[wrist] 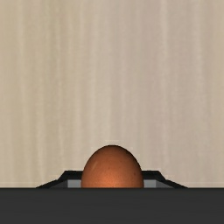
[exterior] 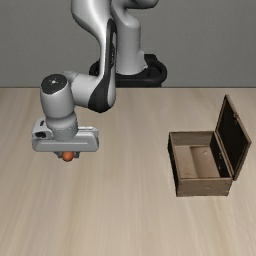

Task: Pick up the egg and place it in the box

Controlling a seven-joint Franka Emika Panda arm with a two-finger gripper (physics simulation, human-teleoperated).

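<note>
The gripper (exterior: 67, 152) sits right over the egg (wrist: 112, 168); whether it grips the egg cannot be told. The wrist view shows the brown egg large against bare wooden table (wrist: 112, 70). The exterior view alone shows the open wooden box (exterior: 205, 187), lid raised, well apart toward its right, with clear tabletop between.

bare table (exterior: 130, 200) beside box (exterior: 203, 180), box top open, lid (exterior: 233, 132) raised
</note>
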